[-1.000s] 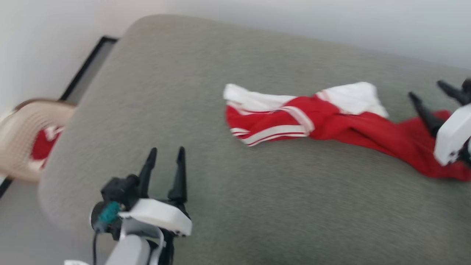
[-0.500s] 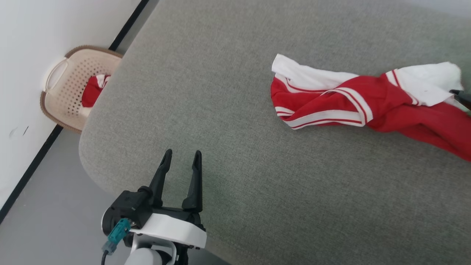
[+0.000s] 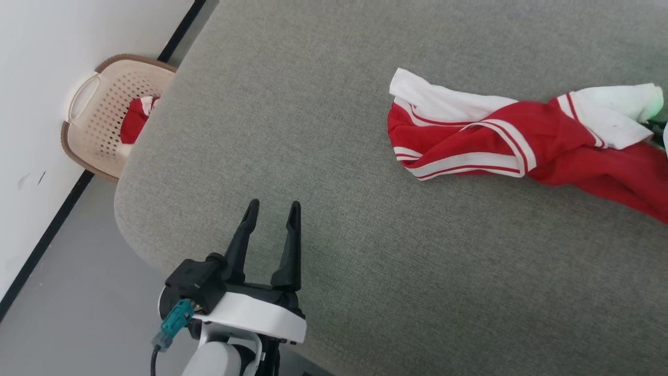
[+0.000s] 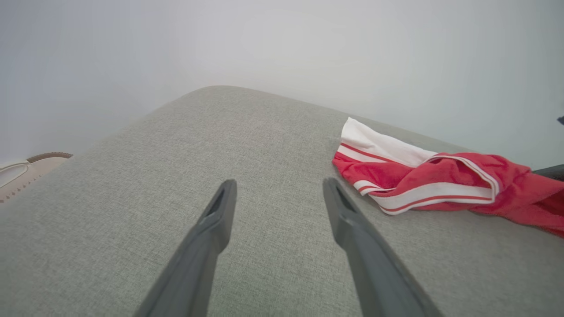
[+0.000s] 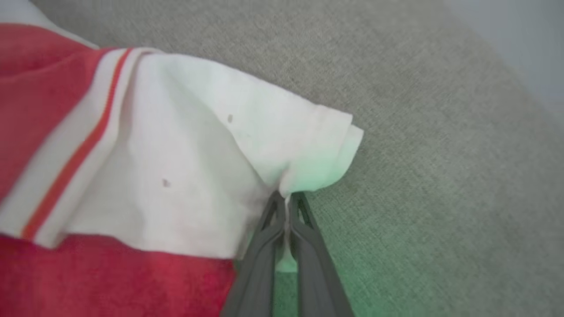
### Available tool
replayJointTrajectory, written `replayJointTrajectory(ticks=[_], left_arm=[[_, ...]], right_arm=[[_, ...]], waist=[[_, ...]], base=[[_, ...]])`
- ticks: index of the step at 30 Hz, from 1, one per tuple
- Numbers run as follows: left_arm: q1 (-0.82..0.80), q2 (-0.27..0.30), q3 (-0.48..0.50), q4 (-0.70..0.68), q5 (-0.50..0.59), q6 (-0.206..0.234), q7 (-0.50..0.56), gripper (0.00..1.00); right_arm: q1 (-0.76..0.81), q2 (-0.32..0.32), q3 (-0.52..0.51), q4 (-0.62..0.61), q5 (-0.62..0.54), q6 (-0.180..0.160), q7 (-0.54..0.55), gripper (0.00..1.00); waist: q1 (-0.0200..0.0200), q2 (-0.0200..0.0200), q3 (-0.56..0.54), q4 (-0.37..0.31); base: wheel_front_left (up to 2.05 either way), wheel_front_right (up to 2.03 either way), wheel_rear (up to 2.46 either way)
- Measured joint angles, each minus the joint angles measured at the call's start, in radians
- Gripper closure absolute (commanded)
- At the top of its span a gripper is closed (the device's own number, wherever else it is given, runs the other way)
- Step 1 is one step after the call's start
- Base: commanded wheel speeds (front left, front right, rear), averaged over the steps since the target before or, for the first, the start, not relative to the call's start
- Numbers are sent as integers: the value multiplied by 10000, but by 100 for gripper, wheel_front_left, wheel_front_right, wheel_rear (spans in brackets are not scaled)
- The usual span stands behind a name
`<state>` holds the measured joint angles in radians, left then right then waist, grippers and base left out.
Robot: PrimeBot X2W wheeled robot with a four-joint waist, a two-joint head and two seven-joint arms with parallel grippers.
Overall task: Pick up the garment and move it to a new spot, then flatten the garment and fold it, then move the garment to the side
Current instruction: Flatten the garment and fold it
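Observation:
The garment (image 3: pixel 501 149), a red shirt with white sleeves and striped trim, lies crumpled on the right half of the grey cushion (image 3: pixel 313 130). In the right wrist view my right gripper (image 5: pixel 287 199) is shut on the edge of one white sleeve (image 5: pixel 211 145), pinching a fold of the cloth. My left gripper (image 3: pixel 271 209) stands open over the cushion's near left part, well to the left of the garment (image 4: pixel 423 180), with nothing between its fingers (image 4: pixel 220 211).
A beige perforated basket (image 3: pixel 99 125) holding a small red-and-white cloth bundle (image 3: pixel 134 119) sits on the floor by the white wall, off the cushion's left edge. A black baseboard runs along the wall. The cushion's left and near parts are bare fabric.
The head camera has swung, shifting the whole picture. My right gripper, open a second ago over the red cloth, has shut on the white sleeve. The left gripper stays open.

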<state>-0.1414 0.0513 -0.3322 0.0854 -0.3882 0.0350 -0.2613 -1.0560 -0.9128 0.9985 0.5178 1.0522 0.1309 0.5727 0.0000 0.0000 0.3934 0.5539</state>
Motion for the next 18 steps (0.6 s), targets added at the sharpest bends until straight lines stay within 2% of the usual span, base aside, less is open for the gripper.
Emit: replayJointTrajectory(ticks=[7,15,18], left_arm=[[15,-4,502,169,203,-79,-2,0],[129,-8,1189,234,581,-280,-2,0],[270,-10,1519,247,817,-359,-2,0]], right_arm=[[17,-397,464,-713,157,0,-1877,100],[488,-1547,249,-1377,669,2,-3607,100],[1462,-2255,-151,-1501,1361,2,-4552,100]], waist=[[0,0,-510,-549],[0,0,-1030,-1732],[0,0,-1257,-2361]], base=[[0,0,0],[0,0,0],[0,0,0]])
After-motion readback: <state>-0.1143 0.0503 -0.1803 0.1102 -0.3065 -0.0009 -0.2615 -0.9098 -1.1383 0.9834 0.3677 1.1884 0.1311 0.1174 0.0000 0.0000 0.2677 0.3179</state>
